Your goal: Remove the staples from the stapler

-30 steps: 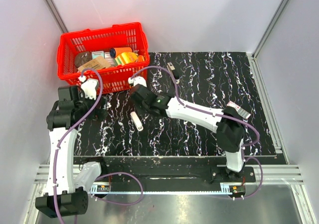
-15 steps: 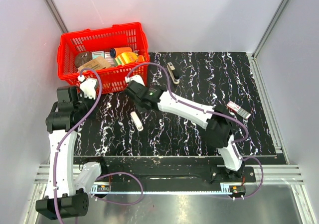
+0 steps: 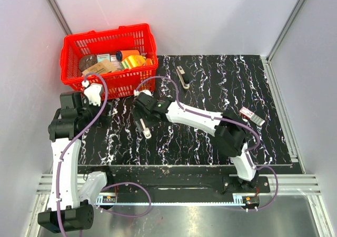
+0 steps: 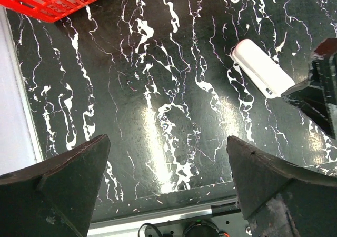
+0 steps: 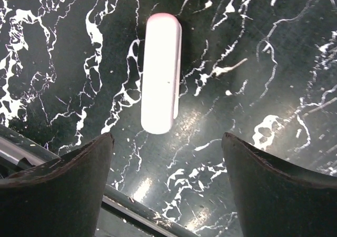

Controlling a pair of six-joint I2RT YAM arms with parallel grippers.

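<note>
1. Other object, small, narrow and dark, with a pale silver-beige top strip: lay on the black white-veined table mat (image 3: 221,89), well beyond the right jaws and off to their far side, out of both wrist views. Nothing touched it.
2. Right gripper (image 5: 168,179), black, two-fingered: jaws stood spread wide and empty, hanging above the mat.
3. White oblong stapler: lay flat just ahead of the right jaws' opening, not between them, its long axis running away from the fingers. The left wrist view showed it ahead and to the right of the left jaws.
4. Left gripper (image 4: 168,184), black, two-fingered: jaws released and wide, with bare mat between them and nothing held.
5. Red plastic lattice basket (image 3: 71,47), holding assorted packets: stood beyond the left jaws and was not in play.
6. Small red-and-white box (image 3: 251,116): lay well apart from both jaws, beside the right arm's elbow.
7. Step in hand, as judged: approach only, with unloading not begun. To do it well, one gripper would need to travel to the white stapler and arrive with its open jaws square across the narrow body, clamping the base low. The other would then be free to lift the top without the stapler sliding or tipping.
</note>
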